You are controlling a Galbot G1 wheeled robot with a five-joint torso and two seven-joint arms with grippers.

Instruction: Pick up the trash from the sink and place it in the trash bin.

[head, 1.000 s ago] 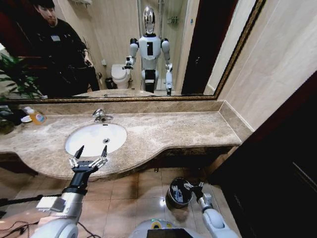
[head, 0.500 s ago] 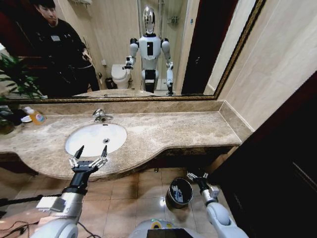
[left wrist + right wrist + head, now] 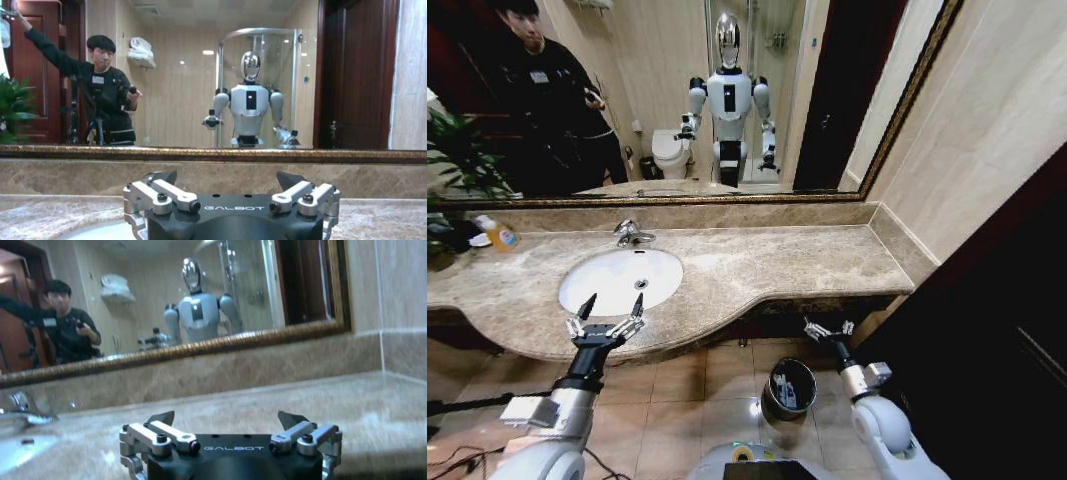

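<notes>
The white oval sink [image 3: 620, 280] is set in the beige marble counter, and no trash shows in its basin. My left gripper [image 3: 607, 312] hovers open over the sink's front rim, holding nothing; the left wrist view shows the same left gripper [image 3: 225, 180] open, facing the mirror. The dark round trash bin [image 3: 802, 372] stands on the tiled floor below the counter, and pale pieces of trash [image 3: 784, 393] lie inside it. My right gripper [image 3: 827, 328] is open and empty, above and just right of the bin, level with the counter's front edge. From the right wrist, that right gripper [image 3: 227, 417] faces across the counter top.
A chrome faucet [image 3: 632, 233] stands behind the sink. A small bottle of orange liquid [image 3: 500, 236] and a plant [image 3: 452, 170] sit at the counter's far left. A big mirror [image 3: 677, 100] covers the wall, and a dark panel [image 3: 997, 330] closes off the right side.
My right gripper has risen from the trash bin's rim to the height of the counter's edge, staying open. The left arm has not moved.
</notes>
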